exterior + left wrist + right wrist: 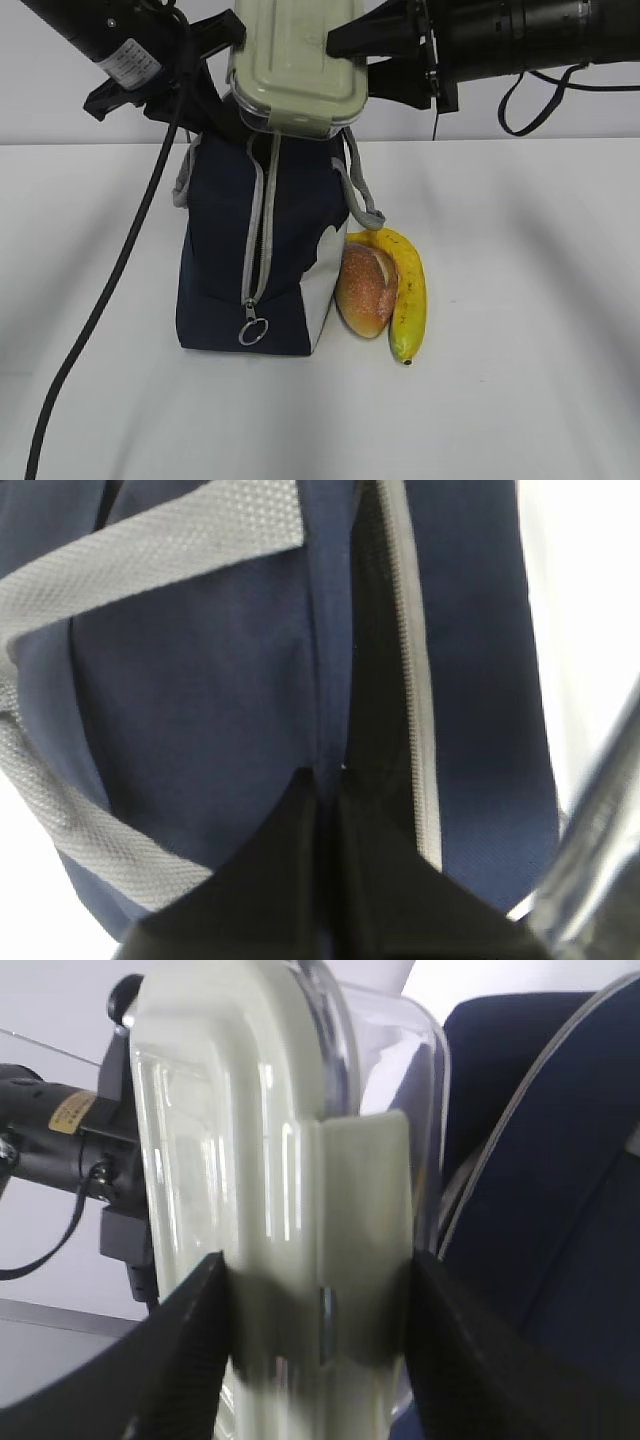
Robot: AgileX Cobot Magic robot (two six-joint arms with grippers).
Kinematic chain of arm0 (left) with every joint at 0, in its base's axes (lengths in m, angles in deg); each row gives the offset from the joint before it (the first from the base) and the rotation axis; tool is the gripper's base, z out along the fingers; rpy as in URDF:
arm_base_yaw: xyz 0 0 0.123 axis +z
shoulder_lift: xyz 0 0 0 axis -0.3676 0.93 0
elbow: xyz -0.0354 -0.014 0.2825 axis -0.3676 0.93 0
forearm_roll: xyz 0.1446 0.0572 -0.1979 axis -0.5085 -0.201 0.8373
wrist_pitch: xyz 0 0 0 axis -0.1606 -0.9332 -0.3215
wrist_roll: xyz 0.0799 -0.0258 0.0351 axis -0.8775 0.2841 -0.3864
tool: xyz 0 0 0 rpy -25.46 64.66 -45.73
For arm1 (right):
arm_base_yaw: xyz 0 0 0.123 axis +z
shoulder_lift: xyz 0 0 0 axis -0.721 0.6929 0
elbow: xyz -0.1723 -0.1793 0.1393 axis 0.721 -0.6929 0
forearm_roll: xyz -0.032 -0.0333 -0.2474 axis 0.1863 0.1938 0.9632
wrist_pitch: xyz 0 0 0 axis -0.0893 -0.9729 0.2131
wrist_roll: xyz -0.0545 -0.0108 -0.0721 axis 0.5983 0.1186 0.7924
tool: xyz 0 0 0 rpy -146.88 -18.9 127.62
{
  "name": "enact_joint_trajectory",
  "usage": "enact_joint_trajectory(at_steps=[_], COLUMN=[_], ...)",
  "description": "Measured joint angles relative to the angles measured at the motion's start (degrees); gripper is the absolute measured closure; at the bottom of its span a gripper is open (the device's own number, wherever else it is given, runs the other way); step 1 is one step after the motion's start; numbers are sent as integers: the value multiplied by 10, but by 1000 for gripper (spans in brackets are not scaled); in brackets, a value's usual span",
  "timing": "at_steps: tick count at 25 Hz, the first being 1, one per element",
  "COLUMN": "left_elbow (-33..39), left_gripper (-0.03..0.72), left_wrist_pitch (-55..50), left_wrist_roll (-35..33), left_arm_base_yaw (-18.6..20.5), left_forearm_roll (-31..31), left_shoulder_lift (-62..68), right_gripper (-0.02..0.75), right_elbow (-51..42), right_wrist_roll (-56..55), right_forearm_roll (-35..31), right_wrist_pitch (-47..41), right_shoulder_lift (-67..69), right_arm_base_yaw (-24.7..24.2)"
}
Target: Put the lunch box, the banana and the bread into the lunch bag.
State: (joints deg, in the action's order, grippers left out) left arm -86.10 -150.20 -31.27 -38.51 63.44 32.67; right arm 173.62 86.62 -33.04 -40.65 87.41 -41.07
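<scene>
The navy lunch bag (265, 250) stands upright at centre-left, its zipper open at the top. My right gripper (352, 65) is shut on the sage-green-lidded lunch box (295, 65) and holds it just above the bag's mouth. In the right wrist view the lunch box (280, 1180) sits clamped in the right gripper (315, 1290). My left gripper (222, 105) is shut on the bag's top edge. In the left wrist view the left gripper (328, 780) pinches navy fabric of the lunch bag (200, 700). The bread (365, 290) and the banana (408, 290) lie beside the bag's right side.
The bag's grey handles (362, 195) hang on both sides, and one handle (150, 540) crosses the left wrist view. The grey zipper strip (415, 680) runs beside the opening, with a ring pull (252, 330) low on the front. The left arm's black cable (110, 290) hangs to the left.
</scene>
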Motion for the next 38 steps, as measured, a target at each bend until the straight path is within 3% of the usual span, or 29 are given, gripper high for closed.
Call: enact_joint_trajectory(at_steps=[6,17,29,38], left_elbow=[0,0,0,0], left_gripper=[686,686,686,686], left_wrist_pitch=[1,4,4,4], left_wrist_roll=[0,0,0,-1], left_arm_base_yaw=[0,0,0,0], left_forearm_roll=[0,5,7,7], left_shoulder_lift=[0,0,0,0], right_gripper=[346,346,346,346], right_elbow=[0,0,0,1], right_wrist_roll=[-1,-49,-84,-94], right_forearm_roll=[24,183,206,210], right_wrist_pitch=[0,64,81,89], right_shoulder_lift=[32,37,48,66], right_arm_base_yaw=[15,16,18,51])
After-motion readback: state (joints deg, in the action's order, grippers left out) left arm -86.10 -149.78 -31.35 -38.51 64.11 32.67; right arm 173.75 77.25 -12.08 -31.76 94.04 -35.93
